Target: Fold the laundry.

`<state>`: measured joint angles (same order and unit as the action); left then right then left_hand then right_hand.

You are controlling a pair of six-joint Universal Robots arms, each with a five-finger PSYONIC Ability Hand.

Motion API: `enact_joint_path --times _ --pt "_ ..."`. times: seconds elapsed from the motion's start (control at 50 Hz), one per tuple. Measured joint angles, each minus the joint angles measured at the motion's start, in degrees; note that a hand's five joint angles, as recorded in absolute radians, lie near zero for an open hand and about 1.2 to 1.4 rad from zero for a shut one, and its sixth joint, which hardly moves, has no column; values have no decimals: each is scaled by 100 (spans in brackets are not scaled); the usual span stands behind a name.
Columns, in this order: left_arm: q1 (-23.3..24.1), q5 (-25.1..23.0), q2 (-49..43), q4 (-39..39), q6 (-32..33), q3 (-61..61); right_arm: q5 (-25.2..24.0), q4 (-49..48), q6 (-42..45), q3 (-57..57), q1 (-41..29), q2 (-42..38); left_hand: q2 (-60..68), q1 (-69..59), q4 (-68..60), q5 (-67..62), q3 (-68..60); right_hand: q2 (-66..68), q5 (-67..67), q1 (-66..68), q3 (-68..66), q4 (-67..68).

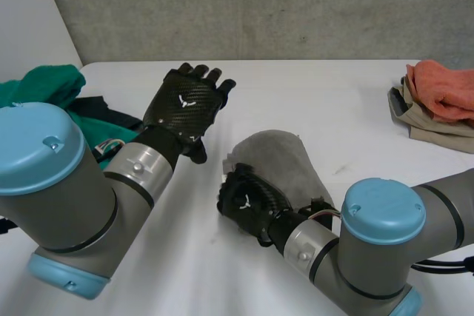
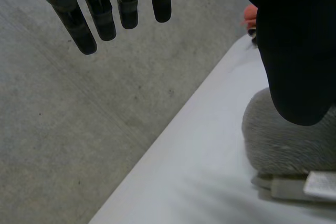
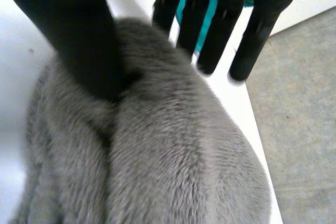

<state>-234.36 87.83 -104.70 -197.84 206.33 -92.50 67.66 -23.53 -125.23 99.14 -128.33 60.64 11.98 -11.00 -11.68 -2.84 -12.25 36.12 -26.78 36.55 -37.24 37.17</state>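
— At the middle of the white table (image 1: 326, 101), a little toward the robot's right, sits the grey fleece cloth (image 1: 278, 164), bunched into a mound. Which hand has it?

— The right hand (image 1: 248, 201). It is at the cloth's near edge, palm over the pile. In its wrist view the fingers (image 3: 218, 30) bend down at the cloth's edge, and the thumb (image 3: 79, 40) presses into a crease. The hand is half closed, not spread. I judge it to be pinching rather than pressing.

— And the left hand (image 1: 185, 101)?

— It is raised above the table, well apart from the cloth, fingers (image 2: 102, 19) straight and relaxed, holding nothing. From it the cloth lies lower and toward the robot's right. Its wrist view catches the cloth by the thumb, with a white label (image 2: 307, 184) at the edge.

— So what does the next move turn on?

— The cloth stretches away from the right hand's palm toward the far side of the table. It is too rumpled to show a sure long axis. The right hand is much the nearer, so I'd guess it has to keep hold of that near edge while the left hand crosses to the side facing it.

— Anything in the way?

— No. The green heap (image 1: 44, 86) lies off at the left and the orange and beige stack (image 1: 437, 101) at the far right, both well apart from the cloth.
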Motion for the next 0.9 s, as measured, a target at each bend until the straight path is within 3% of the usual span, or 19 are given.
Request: enact_joint_path --times 0.08,0.22,0.28,0.38,0.52,0.6,0.74,0.9 --pt "33 15 -74 -38 -125 240 -25 -24 -487 57 220 301 0 0 0 0 0 -2297 2230 -2334 2363 -2359" --pt "235 171 -495 0 -696 1071 125 50 -2484 107 1131 1277 0 0 0 0 0 -2390 2424 -2381 2541 -2534" --pt "442 274 -841 150 -1008 1596 273 366 -3530 9 1522 1568 0 0 0 0 0 -2390 2424 -2381 2541 -2534" --pt "877 388 -1574 601 -1397 2470 517 1167 -4475 -348 1973 1660 0 0 0 0 0 -2390 2425 -2381 2541 -2534" --pt "1350 535 -2597 1170 -1642 3323 649 2113 -4699 -964 2251 1118 0 0 0 0 0 -2390 2425 -2381 2541 -2534" --pt "1499 1140 -3183 1435 -1645 3652 583 2516 -4672 -1322 2250 595 0 0 0 0 0 -2390 2425 -2381 2541 -2534" --pt "1489 2124 -3306 1587 -1396 3305 188 2848 -4594 -1676 2110 -52 0 0 0 0 -1 -2390 2425 -2381 2541 -2534" --pt "1344 2088 -2971 1580 -1029 2464 24 2890 -4321 -1927 1727 -651 0 0 0 0 0 -2390 2424 -2381 2541 -2534"
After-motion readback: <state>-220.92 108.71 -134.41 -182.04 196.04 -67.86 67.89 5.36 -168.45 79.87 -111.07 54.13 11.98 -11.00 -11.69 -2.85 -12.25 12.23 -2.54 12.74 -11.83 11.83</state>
